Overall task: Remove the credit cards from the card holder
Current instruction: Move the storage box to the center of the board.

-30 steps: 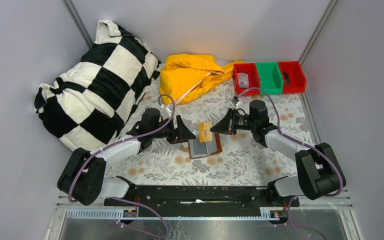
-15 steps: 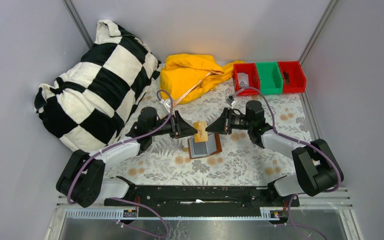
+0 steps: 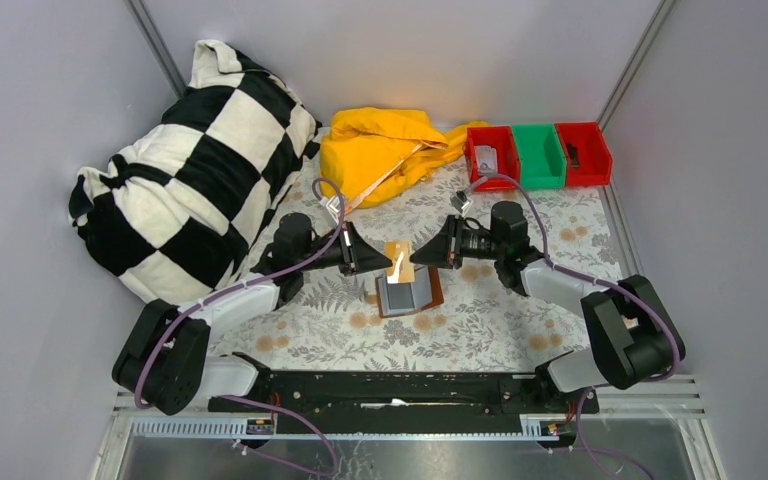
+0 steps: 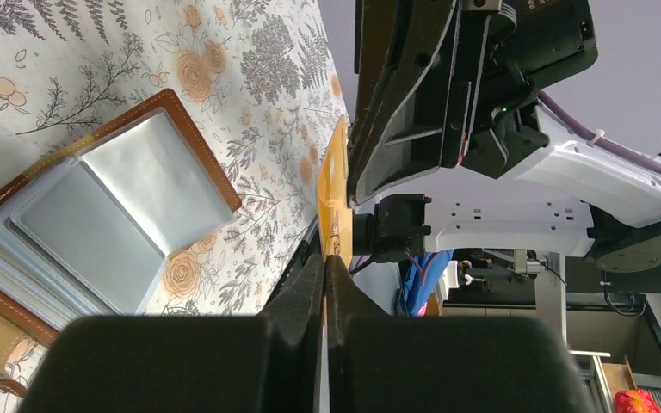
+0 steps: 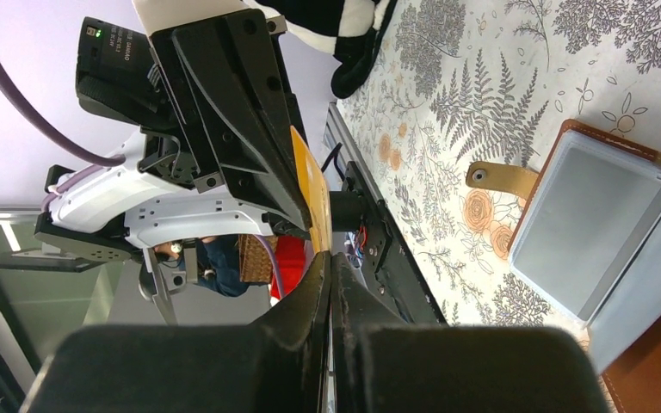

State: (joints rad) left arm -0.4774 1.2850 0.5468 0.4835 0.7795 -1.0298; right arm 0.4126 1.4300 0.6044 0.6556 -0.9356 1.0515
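Note:
A tan-gold credit card (image 3: 398,258) is held in the air above the table, edge-on in both wrist views (image 4: 336,185) (image 5: 311,185). My left gripper (image 3: 387,264) (image 4: 324,258) is shut on its left edge. From the other side, my right gripper (image 3: 414,256) (image 5: 327,256) is shut on its right edge. Just below lies the brown card holder (image 3: 408,293), open and flat on the floral cloth, its grey inner pockets facing up (image 4: 116,215) (image 5: 598,224). Its tan strap (image 5: 501,179) sticks out sideways.
A black-and-white checked pillow (image 3: 190,170) fills the back left. A yellow cloth (image 3: 385,150) lies at the back centre. Two red bins (image 3: 492,155) (image 3: 582,152) flank a green bin (image 3: 539,155) at the back right. Grey walls close in both sides.
My right gripper carried the card a little left toward the left gripper. The left gripper, open a second ago, has shut on the card's other edge.

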